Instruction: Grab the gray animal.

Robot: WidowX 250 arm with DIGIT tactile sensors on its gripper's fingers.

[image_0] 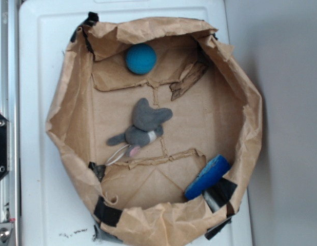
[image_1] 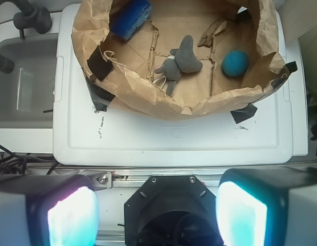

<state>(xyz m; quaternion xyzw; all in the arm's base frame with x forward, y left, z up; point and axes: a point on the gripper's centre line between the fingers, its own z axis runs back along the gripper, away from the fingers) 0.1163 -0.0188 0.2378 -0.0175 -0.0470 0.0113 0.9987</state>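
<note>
Bright, even, soft-shadowed light; slight grain; wrist view's near gripper [image_1: 157, 210] pads blurred, glowing.

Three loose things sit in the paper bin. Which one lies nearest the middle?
The gray animal. It lies flat near the middle of the paper bin, while the teal ball and blue sponge sit against opposite walls.

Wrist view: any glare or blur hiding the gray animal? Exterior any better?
Wrist: the fingers sit blurred in the foreground with a bright cyan-pink glow on their pads, but the gray animal stays sharp and evenly lit. Exterior: soft, slightly hazy overall; the gray animal is unobstructed, with only a faint shadow.
</note>
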